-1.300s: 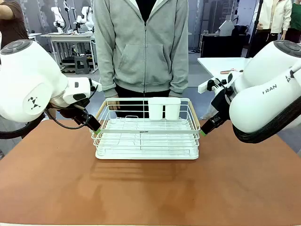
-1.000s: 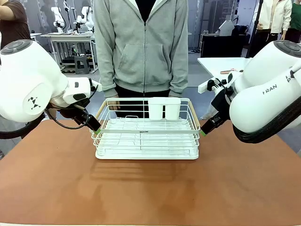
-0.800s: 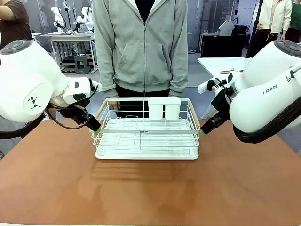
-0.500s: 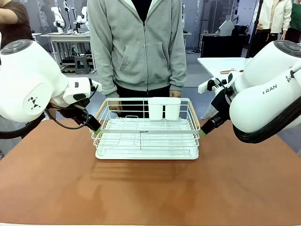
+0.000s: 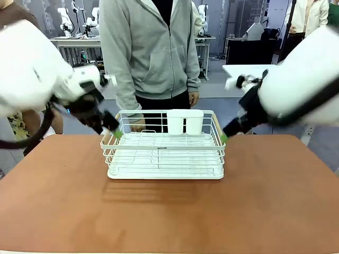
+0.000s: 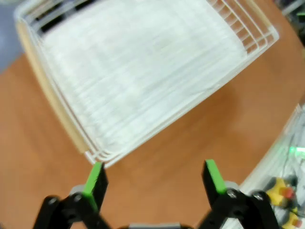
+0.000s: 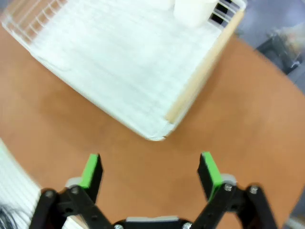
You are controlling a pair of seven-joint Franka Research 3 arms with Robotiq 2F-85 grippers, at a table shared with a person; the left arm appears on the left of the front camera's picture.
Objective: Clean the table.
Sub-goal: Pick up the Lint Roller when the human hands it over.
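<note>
Toward 12 o'clock on the reddish-brown surface (image 5: 169, 211) sat the wire rack (image 5: 164, 153). Off its 9 o'clock end the left tool (image 6: 155, 179) hung released, and off its 3 o'clock end the right tool (image 7: 150, 171) was likewise spread. Mismatched grips would likely tilt the rack, or a finger could snag its wires.

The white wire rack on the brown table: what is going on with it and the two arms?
Two robot arms are at the rack, one at each short end. The left gripper and the right gripper are both open and hold nothing; in the wrist views the rack lies just beyond their fingertips. The rack rests on the table, with a white holder at its far side. A person in a grey hoodie stands behind it.
</note>
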